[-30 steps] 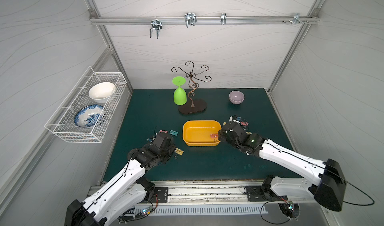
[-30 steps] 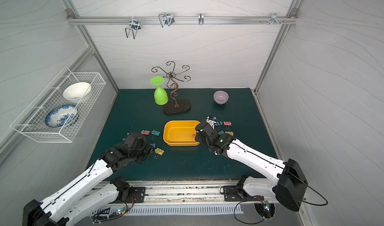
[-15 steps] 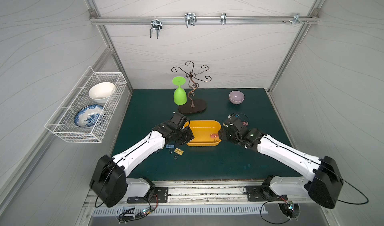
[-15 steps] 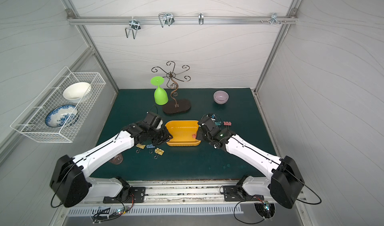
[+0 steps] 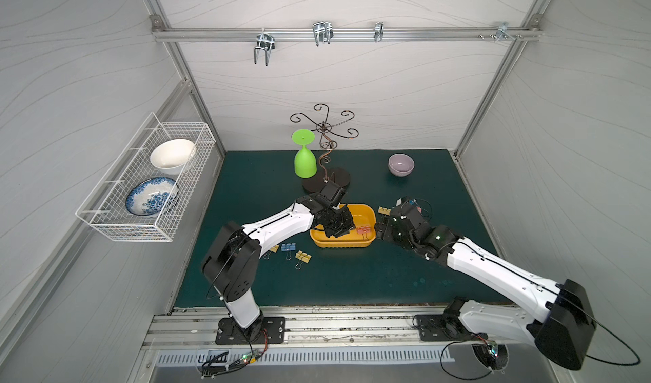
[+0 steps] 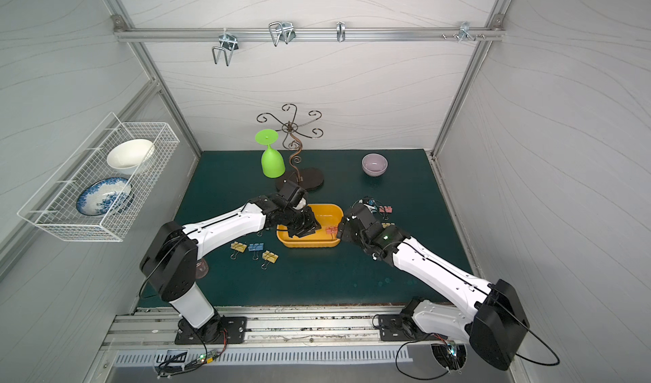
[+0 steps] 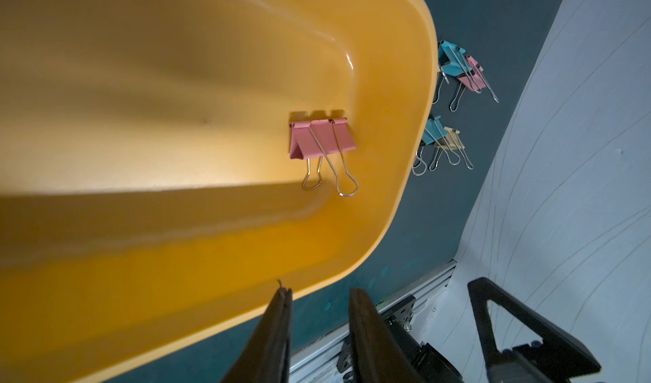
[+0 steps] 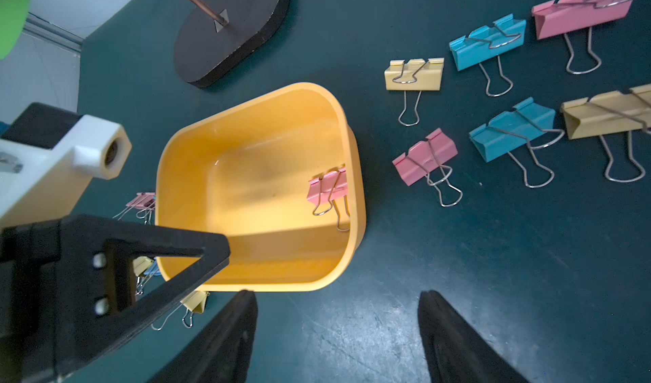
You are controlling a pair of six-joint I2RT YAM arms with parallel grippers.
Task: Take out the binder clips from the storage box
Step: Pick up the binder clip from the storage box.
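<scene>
Binder clips (image 8: 514, 129) – most are out on the mat (image 5: 352, 286)! Six lie in a loose bunch just R of the storage box (image 5: 352, 247): pink, blue & yellow. Three more, a yellow-blue-yellow row (image 6: 256, 246), sit near-left of it, beside the L arm. One pink clip (image 7: 322, 140) is inside the box, tucked vs the R end wall, wire loops pointing near. Box sits mid-mat, just near of the black stand base (image 5: 343, 179); lilac bowl (image 5: 401, 164) far R, well apart. Left gripper (image 7: 318, 293) reaches in from the L over the box's near-left part. Its jaws are a little apart, one tip over the near rim, the other outside over bare mat, nothing clamped btwn them; can't tell if that tip touches the rim. Right gripper (image 8: 337, 295) hangs just R of the box's R end, jaws spread wide, empty, only mat btwn the fingers.
</scene>
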